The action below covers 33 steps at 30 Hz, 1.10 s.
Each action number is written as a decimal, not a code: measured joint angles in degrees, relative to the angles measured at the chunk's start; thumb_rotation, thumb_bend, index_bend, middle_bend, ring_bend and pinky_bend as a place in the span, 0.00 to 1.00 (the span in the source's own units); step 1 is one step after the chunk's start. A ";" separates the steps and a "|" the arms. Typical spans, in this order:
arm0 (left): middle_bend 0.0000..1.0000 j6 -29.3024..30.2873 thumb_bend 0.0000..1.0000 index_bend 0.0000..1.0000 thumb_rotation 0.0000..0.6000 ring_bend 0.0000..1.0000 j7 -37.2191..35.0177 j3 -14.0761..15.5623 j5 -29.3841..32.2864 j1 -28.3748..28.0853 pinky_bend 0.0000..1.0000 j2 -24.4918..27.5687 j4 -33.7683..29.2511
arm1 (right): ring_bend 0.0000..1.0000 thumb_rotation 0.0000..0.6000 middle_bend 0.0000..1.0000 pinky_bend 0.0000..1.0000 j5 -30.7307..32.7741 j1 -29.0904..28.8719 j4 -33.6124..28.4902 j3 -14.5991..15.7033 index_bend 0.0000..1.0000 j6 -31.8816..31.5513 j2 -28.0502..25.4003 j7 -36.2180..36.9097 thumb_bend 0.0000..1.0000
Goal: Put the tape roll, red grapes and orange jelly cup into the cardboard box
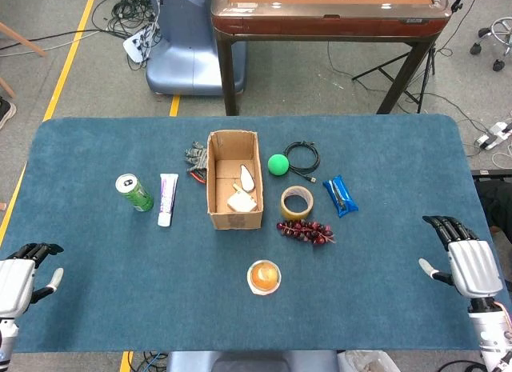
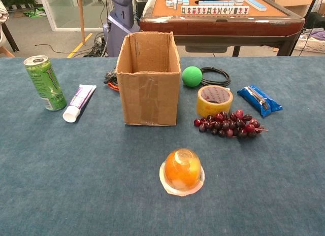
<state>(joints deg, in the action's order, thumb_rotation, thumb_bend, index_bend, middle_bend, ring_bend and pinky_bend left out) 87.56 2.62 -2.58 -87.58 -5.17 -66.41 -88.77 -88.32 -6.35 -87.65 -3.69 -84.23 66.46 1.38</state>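
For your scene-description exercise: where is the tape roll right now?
In the head view the tape roll stands on the table just right of the cardboard box, directly behind the red grapes.

We see a blue-covered table (image 1: 96, 300). On it: open cardboard box (image 1: 234, 180) mid-table, green can (image 1: 134, 193) and white tube (image 1: 167, 199) to its left, green ball (image 1: 278, 164), black cable (image 1: 302, 156), tape roll (image 1: 296, 202), blue packet (image 1: 340, 195), red grapes (image 1: 306, 230) to its right, orange jelly cup (image 1: 264, 277) nearest us.
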 measured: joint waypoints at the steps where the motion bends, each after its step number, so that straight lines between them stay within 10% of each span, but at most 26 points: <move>1: 0.44 0.00 0.33 0.40 1.00 0.34 0.07 0.08 -0.02 0.04 0.53 -0.04 0.04 | 0.18 1.00 0.23 0.40 -0.11 -0.04 -0.06 0.00 0.21 -0.03 -0.03 0.01 0.17; 33: 0.44 0.69 0.33 0.41 1.00 0.34 -1.72 -0.82 2.10 1.21 0.53 2.66 -2.46 | 0.18 1.00 0.25 0.37 4.11 -15.77 3.13 -5.97 0.25 17.41 4.11 -15.78 0.02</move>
<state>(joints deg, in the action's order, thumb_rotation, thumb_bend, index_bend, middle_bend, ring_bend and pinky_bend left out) 88.25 0.90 -3.39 -85.48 -3.97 -63.75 -91.23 -84.20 -22.12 -84.52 -9.67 -66.83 70.57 -14.39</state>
